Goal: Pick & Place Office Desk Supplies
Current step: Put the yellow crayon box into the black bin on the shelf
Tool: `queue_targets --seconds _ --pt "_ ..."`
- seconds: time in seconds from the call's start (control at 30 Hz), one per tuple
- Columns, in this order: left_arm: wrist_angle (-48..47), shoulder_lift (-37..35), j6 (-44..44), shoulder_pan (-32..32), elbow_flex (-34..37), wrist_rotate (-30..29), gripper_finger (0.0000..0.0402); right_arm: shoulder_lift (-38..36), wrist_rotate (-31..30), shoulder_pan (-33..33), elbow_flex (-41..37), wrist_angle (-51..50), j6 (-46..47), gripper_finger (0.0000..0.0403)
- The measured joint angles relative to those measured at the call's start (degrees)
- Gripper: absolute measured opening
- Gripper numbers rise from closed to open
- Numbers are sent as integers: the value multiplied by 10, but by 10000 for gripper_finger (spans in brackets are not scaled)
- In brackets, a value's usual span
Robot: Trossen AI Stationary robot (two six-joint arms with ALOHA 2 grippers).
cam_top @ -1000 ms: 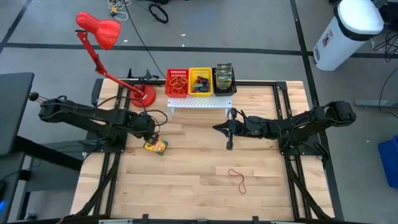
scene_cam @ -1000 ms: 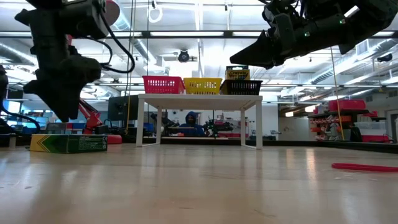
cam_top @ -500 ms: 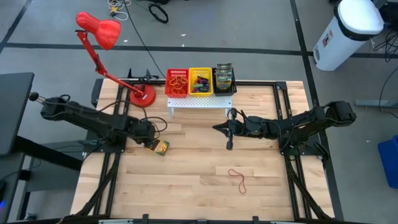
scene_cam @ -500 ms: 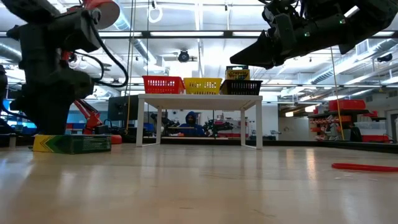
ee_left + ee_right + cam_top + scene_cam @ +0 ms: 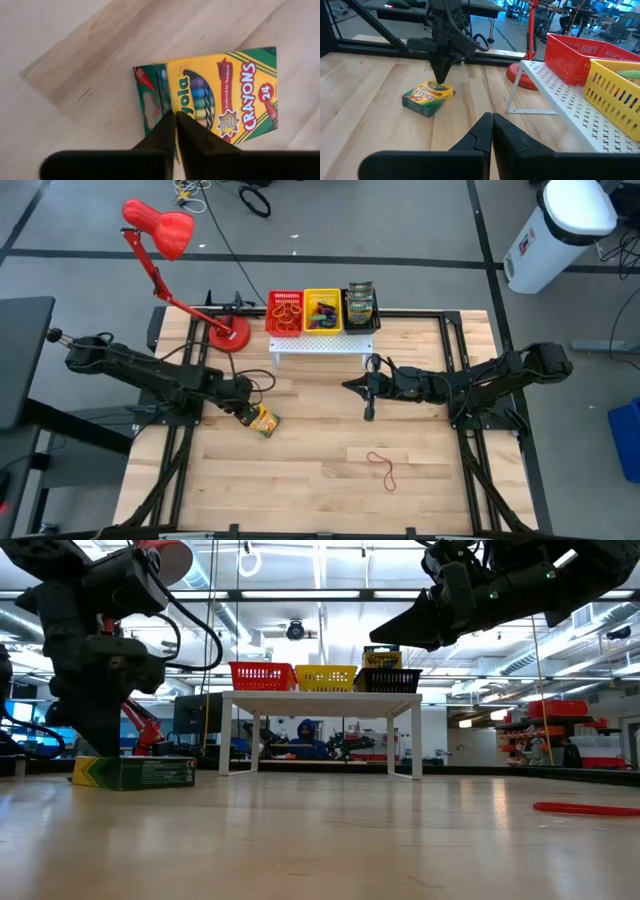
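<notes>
Counter [image 5: 320,480]: the light wooden counter is judged partly cleared; two loose supplies are seen lying on it, so the task is taken to be unfinished.
White perforated rack [image 5: 320,343]: set at the far edge of the counter, with three small baskets carried on it side by side.
Red plastic basket [image 5: 285,313]: orange and red rubber bands are seen inside.
Yellow plastic basket [image 5: 322,311]: chunky mixed-colour supplies are held in it.
Black basket [image 5: 361,308]: crayon boxes are stood upright in it.
Yellow-and-green crayon box [image 5: 263,420]: lying flat on the counter, left of centre, not yet lifted.
Left gripper [image 5: 175,120]: lowered onto one end of the box; its jaws are pressed together, the tips resting on the box top rather than around it.
Right gripper [image 5: 369,413]: hung over mid-counter, jaws clenched, nothing grasped.
Red rubber band [image 5: 383,467]: left on the counter near the front, well apart from both arms.
</notes>
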State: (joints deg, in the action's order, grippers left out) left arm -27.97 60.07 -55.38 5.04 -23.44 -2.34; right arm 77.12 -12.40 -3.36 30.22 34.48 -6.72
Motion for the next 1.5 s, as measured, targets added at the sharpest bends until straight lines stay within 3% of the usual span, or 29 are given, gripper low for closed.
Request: queue_targets --seconds 0.23,0.5,0.7,0.87,1.0,1.17,1.5 --pt "29 0 43 0 -7 -3 5 0 0 0 0 0 0 21" --pt "20 3 128 0 -98 -48 6 0 0 0 0 0 2 21" --pt "-85 18 58 3 -109 -50 81 0 0 0 0 0 3 21" --pt "10 19 39 2 -57 -23 159 0 0 0 0 0 4 21" --pt "65 19 23 3 -18 -17 187 0 0 0 0 0 4 21" --pt "25 19 9 3 -8 -34 176 0 0 0 0 0 4 21" --pt "40 38 45 19 -8 -25 128 0 0 0 0 0 4 21"
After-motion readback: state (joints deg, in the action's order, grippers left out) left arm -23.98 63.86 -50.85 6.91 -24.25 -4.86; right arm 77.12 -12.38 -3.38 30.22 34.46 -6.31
